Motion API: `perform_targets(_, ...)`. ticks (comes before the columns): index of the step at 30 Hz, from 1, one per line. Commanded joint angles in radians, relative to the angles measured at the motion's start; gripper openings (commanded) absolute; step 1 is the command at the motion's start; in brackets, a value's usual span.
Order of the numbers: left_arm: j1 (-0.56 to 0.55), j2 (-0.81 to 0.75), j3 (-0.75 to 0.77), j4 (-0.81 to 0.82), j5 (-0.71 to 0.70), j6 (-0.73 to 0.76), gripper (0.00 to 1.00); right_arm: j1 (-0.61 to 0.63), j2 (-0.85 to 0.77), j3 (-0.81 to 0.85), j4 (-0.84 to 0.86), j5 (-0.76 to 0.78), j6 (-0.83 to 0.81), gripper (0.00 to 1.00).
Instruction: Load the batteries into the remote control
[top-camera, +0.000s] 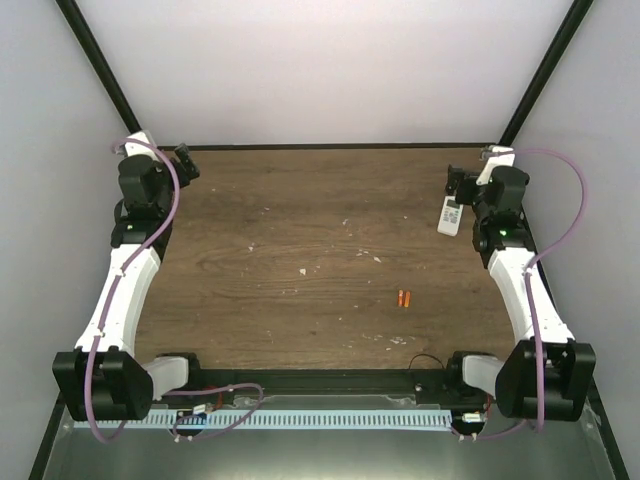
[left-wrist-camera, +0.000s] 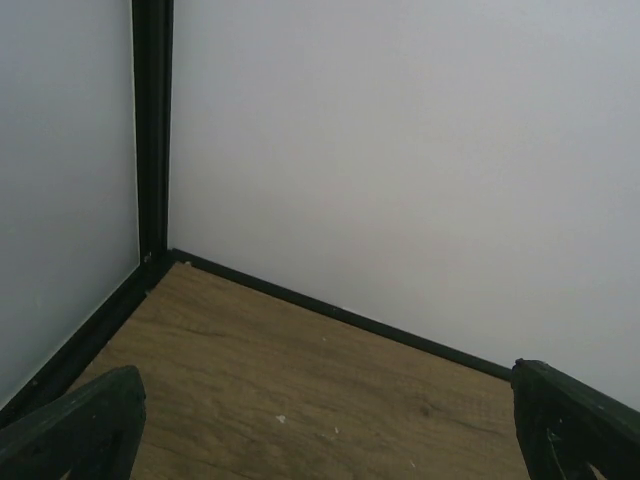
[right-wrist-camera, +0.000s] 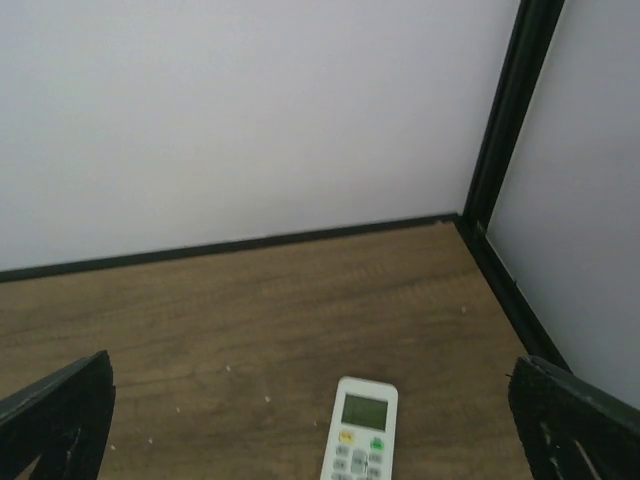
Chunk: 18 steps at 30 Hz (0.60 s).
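Looking down from the top camera, I see the two batteries (top-camera: 404, 298) lying side by side on the wooden table (top-camera: 280, 250), right of centre and well apart from both arms. The remote control (top-camera: 449, 216) lies flat near the table's far right edge, just beside the right fingers (right-wrist-camera: 570, 425), which are spread wide and hold nothing. My left fingers (left-wrist-camera: 80, 430) gape just as wide at the far left corner, also empty.
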Motion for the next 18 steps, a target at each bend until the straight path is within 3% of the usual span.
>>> perform_targets(1,-0.004,0.005,0.042,-0.028,0.004,-0.033,1.0,-0.007,0.047,0.045,-0.092,0.05,0.033,1.0)
perform_targets(8,0.007,0.027,0.102,-0.062,-0.018,-0.033,1.0,-0.007,0.188,0.141,-0.224,0.072,0.114,1.0)
perform_targets(14,0.038,0.064,0.145,-0.071,0.161,0.1,1.0,-0.007,0.301,0.221,-0.329,0.078,0.16,1.0)
perform_targets(18,0.04,0.094,0.167,-0.101,0.204,0.099,1.0,-0.007,0.374,0.26,-0.411,0.092,0.212,1.0)
